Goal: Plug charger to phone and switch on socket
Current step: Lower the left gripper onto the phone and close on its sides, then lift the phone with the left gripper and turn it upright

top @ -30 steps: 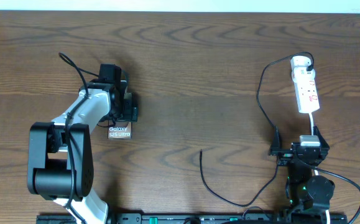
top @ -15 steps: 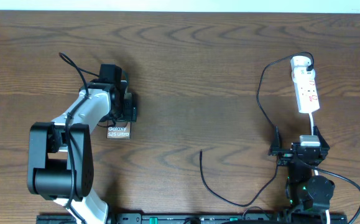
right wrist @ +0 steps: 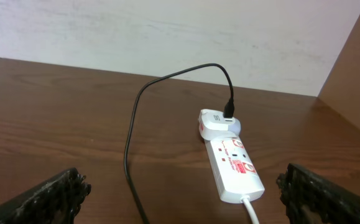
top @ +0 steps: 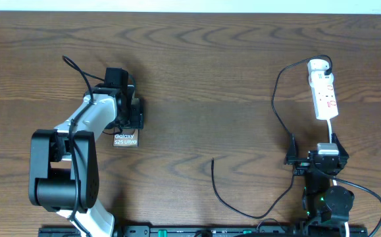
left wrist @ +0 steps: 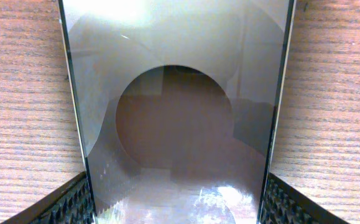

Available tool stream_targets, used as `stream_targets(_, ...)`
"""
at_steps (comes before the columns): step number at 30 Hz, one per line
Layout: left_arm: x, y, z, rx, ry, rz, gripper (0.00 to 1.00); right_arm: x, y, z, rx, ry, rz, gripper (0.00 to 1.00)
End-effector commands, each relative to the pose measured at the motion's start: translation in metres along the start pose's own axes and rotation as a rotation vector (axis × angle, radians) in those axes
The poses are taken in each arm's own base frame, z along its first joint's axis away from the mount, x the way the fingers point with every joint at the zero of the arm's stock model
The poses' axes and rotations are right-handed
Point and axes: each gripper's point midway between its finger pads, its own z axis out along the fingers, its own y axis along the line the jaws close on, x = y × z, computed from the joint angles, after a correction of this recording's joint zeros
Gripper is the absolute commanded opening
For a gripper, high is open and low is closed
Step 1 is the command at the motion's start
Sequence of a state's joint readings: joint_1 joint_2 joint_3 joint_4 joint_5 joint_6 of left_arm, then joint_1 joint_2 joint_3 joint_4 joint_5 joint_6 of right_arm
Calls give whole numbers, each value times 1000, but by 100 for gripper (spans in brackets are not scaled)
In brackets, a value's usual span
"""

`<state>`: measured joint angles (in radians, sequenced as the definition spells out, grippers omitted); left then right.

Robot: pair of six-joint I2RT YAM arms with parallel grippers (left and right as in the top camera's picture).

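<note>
White socket [right wrist: 232, 163]; black charger [right wrist: 126, 158].

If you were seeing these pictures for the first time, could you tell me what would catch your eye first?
The left pincer sits over the phone at the left of the table, and the phone's glossy face fills the left wrist view between the fingers. Next comes the white socket at the far right, with the black charger looping from it to a free tip lying unplugged near the table's middle.
</note>
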<state>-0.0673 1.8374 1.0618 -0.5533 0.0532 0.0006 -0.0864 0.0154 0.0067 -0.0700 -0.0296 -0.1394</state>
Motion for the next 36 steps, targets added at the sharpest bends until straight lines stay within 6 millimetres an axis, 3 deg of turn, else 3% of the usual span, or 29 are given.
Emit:
stream_targets(1,14,0,13,3,60,3,66,1,0,0,0,1,-8,99)
stream_targets(8,13,0,14,3,56,3,55,1,0,0,0,1,-8,99)
stream_targets(13,12,0,14,4,50,3,31,0,0,0,0,1,-8,99)
stream_targets(17,11,0,13,4,48,3,20,1,0,0,0,1,-8,99)
stream_targets(19,11,0,13,4,49,3,8,1,0,0,0,1,-8,99)
stream_targets(32,10,0,13,5,46,32,7,1,0,0,0,1,-8,99)
stream_targets(36,-3,-1,-4,7,11,48,7,1,0,0,0,1,-8,99)
